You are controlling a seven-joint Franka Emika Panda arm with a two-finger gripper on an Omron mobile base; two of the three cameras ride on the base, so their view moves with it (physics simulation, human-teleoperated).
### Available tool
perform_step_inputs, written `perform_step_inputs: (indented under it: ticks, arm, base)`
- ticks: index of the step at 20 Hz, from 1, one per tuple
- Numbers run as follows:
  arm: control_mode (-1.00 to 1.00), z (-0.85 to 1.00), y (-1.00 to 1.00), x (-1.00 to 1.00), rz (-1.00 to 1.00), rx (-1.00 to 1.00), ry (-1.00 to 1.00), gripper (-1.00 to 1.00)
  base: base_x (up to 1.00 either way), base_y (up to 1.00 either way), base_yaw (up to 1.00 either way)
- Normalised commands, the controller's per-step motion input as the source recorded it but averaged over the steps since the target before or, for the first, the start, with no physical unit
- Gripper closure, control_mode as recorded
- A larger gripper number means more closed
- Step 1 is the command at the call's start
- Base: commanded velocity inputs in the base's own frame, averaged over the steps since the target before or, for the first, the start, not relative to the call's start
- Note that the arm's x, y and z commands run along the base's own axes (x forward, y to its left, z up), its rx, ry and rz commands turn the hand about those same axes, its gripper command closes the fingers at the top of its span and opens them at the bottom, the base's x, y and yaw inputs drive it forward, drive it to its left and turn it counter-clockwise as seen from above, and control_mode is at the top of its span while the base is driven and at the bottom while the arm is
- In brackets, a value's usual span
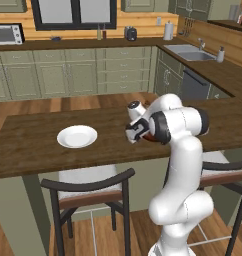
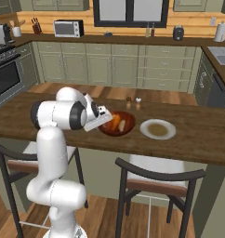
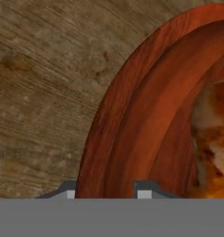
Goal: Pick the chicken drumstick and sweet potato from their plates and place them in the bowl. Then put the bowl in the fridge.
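Fingers [image 3: 107, 190] straddle bowl [image 3: 132, 120] rim; open counter [image 3: 44, 92] outside.

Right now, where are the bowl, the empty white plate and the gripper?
bowl [image 2: 118, 130], right base view, front rim.
white plate [image 1: 77, 136], left base view, its middle.
gripper [image 3: 106, 190], hand view, between fingertips straddling the bowl's rim.
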Motion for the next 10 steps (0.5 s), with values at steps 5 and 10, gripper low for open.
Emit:
perform_step_inputs:
  ticks: [5, 10]
  arm:
    - [-1.00, 0.37, -0.05, -0.56, 0.06, 0.00, -0.13, 1.00]
    - [-1.00, 0.76, 0.07, -0.86, 0.18, 0.00, -0.13, 1.00]
  base:
    - [0.00, 0.00, 0.00]
    - [0.00, 0.00, 0.00]
